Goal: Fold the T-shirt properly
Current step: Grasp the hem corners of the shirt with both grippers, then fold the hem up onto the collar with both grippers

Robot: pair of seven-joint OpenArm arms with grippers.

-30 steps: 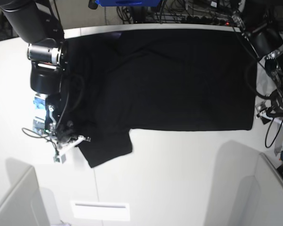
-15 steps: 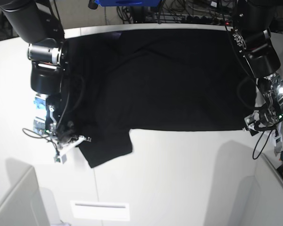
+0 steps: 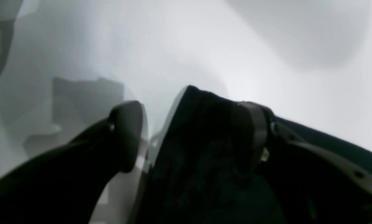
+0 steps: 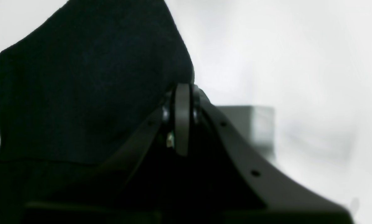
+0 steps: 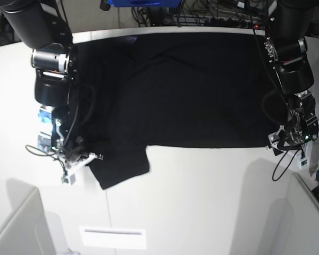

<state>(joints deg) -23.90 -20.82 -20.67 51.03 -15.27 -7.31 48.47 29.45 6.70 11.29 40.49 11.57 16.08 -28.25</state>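
**Black T-shirt held at two corners**

The T-shirt (image 5: 191,90) is spread flat on the white table (image 5: 202,202), plain side up; the right claw (image 4: 181,124) is pressed together on a sleeve edge; the left claw (image 3: 192,137) is spread around the opposite lower corner, one finger (image 3: 126,133) above the table beside the cloth.

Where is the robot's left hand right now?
In the base view the left hand is at the right side, at the near right corner of the T-shirt on the white table.
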